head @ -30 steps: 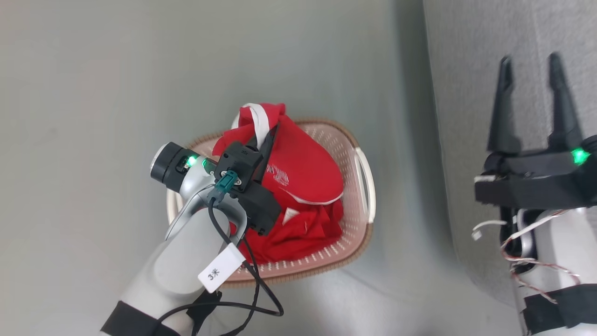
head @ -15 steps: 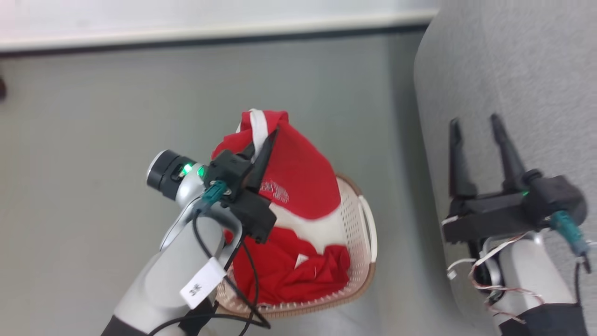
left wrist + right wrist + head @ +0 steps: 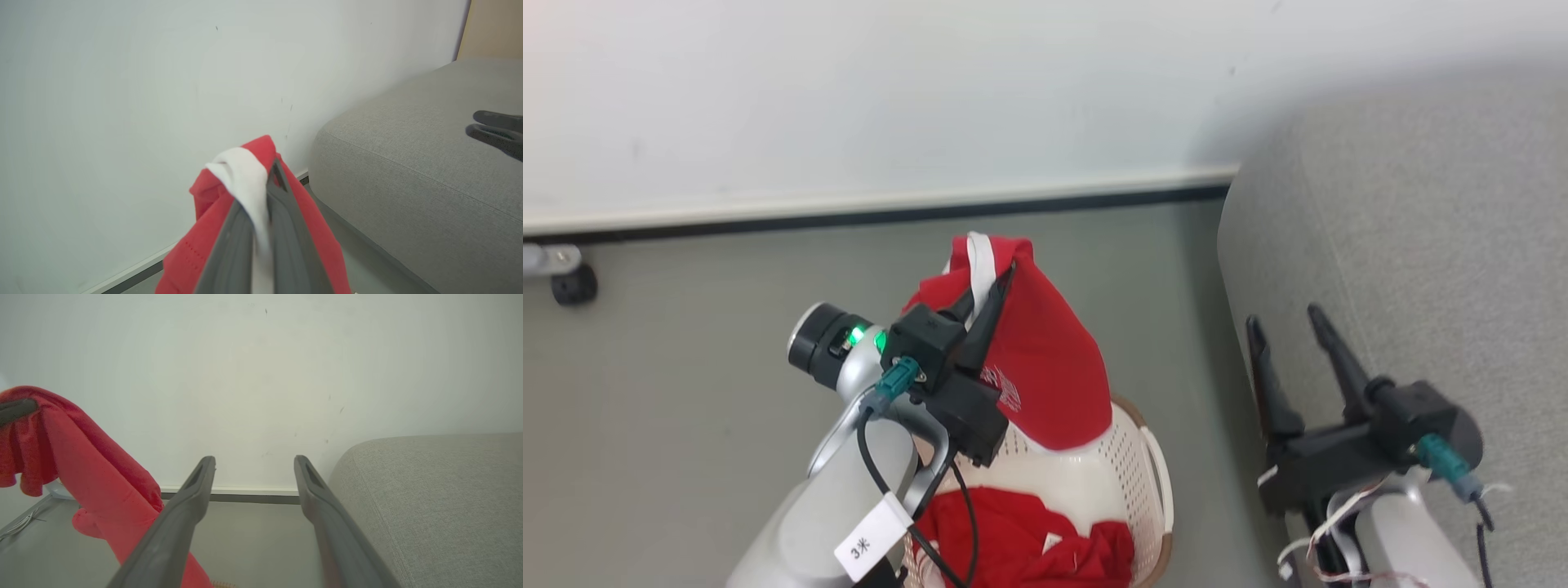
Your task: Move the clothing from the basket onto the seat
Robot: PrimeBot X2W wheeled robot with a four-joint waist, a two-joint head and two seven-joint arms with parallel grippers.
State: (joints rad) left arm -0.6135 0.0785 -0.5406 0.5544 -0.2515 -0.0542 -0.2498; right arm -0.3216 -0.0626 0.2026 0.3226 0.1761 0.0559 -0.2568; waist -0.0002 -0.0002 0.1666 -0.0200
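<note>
Here, the left hand (image 3: 1010,270) clenches one red garment (image 3: 1054,367) above one basket (image 3: 1094,474); a second garment (image 3: 1013,539) lies inside. The right hand (image 3: 1282,317) gapes, empty.

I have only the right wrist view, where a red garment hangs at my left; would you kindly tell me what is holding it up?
Observer: The left gripper is shut on the red garment, pinching it near its top.
Operator: Thank you. Where does it hang relative to the basket?
Observer: In the head view it hangs above the basket; I cannot tell whether its lower edge is fully clear of it.
Operator: Understood. Is anything left inside?
Observer: Yes, more red clothing lies in the bottom of the basket.
</note>
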